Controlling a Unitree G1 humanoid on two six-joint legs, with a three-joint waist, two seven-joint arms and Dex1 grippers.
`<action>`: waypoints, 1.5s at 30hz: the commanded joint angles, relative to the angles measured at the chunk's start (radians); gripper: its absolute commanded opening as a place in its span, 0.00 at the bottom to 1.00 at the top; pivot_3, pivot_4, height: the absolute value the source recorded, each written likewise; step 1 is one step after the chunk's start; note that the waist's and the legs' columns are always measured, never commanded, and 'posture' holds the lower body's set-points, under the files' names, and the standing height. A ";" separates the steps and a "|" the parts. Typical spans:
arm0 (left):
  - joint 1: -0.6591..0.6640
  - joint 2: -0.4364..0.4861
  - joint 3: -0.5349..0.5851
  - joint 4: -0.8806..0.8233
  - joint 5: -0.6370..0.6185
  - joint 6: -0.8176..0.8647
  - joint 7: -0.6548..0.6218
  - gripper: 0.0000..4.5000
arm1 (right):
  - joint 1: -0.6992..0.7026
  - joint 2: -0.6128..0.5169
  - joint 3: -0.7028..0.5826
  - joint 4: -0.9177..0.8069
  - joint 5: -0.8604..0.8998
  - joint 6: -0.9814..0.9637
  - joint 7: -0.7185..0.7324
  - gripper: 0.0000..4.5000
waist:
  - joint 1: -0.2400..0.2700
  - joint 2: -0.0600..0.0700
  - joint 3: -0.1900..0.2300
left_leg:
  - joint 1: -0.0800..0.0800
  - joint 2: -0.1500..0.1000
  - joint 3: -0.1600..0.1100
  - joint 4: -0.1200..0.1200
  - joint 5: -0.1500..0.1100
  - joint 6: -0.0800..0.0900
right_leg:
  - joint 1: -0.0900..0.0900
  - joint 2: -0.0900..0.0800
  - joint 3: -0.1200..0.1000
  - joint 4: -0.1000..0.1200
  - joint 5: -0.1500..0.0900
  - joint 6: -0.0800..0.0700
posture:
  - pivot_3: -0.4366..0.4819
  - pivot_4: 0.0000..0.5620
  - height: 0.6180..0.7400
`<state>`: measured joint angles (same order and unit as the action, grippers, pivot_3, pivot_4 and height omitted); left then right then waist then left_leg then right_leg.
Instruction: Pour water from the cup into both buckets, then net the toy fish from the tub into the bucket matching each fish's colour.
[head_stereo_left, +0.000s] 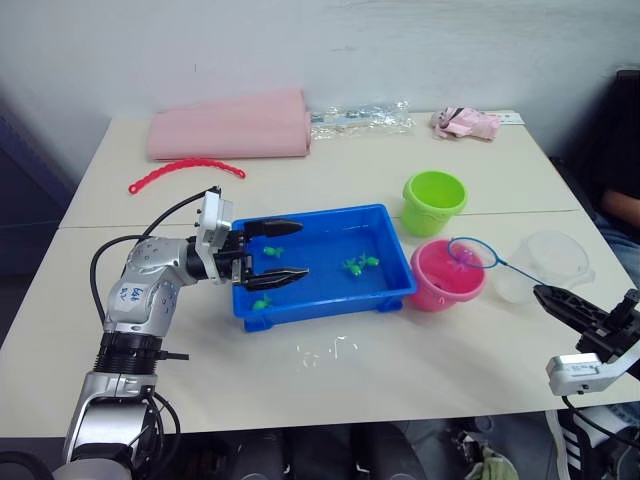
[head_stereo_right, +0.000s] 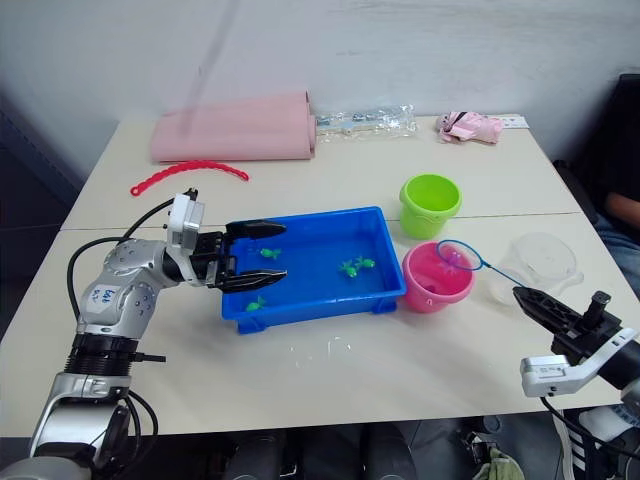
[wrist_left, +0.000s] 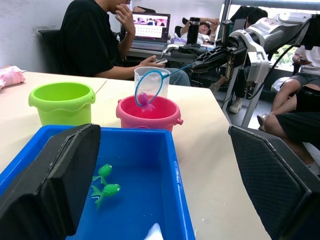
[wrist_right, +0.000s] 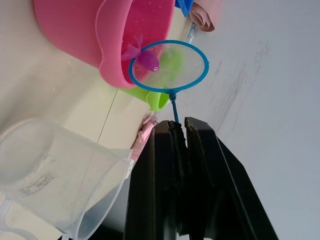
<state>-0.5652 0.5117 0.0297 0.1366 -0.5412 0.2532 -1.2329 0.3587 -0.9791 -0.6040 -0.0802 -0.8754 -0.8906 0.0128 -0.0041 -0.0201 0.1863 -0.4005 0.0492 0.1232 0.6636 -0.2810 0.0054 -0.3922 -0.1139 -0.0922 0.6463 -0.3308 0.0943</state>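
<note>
My right gripper (head_stereo_left: 541, 291) is shut on the thin handle of the net (head_stereo_left: 472, 252), whose blue hoop hangs over the pink bucket (head_stereo_left: 447, 274). A pink fish (wrist_right: 146, 59) lies in the mesh. The green bucket (head_stereo_left: 434, 201) stands just behind the pink one. To the right of the pink bucket stands the clear cup (head_stereo_left: 545, 263). Several green fish (head_stereo_left: 359, 264) float in the blue tub (head_stereo_left: 322, 264). My left gripper (head_stereo_left: 287, 250) is open, its fingers over the tub's left end with nothing between them.
A folded pink cloth (head_stereo_left: 231, 126), a red toothed strip (head_stereo_left: 186, 171), a clear plastic bag (head_stereo_left: 360, 119) and a small pink item (head_stereo_left: 465, 122) lie at the back of the table. Water drops (head_stereo_left: 325, 350) sit in front of the tub. People sit beyond the right edge (wrist_left: 100, 35).
</note>
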 joint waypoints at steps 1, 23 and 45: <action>0.007 0.004 0.019 -0.018 -0.003 -0.007 0.006 0.99 | -0.001 -0.006 0.007 -0.034 0.040 0.002 -0.011 0.00 | 0.000 0.000 0.000 | 0.000 0.000 0.000 0.000 0.000 0.000 | 0.000 0.000 0.000 0.000 0.000 0.000 | 0.48 0.27 1.00; 0.028 -0.003 0.022 -0.033 -0.008 -0.016 0.030 0.99 | 0.024 -0.011 0.026 -0.027 0.134 0.008 -0.028 0.00 | 0.000 0.000 0.000 | 0.000 0.000 0.000 0.000 0.000 0.000 | 0.000 0.000 0.000 0.000 0.000 0.000 | 0.48 0.27 1.00; 0.165 0.085 0.144 -0.178 -0.051 0.060 0.096 0.99 | -0.629 -0.099 0.576 -0.480 1.959 1.569 0.334 0.00 | -0.013 0.000 0.000 | 0.000 0.002 -0.006 0.000 -0.002 0.005 | 0.004 -0.004 0.003 -0.002 0.000 -0.001 | 0.48 0.27 1.00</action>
<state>-0.4078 0.5827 0.1490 0.0043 -0.5653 0.3073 -1.1464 -0.2443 -1.0847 -0.0489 -0.5281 1.0038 0.5722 0.3691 -0.0168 -0.0203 0.1865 -0.4024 0.0514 0.1171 0.6641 -0.2833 0.0099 -0.3904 -0.1178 -0.0893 0.6445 -0.3309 0.0937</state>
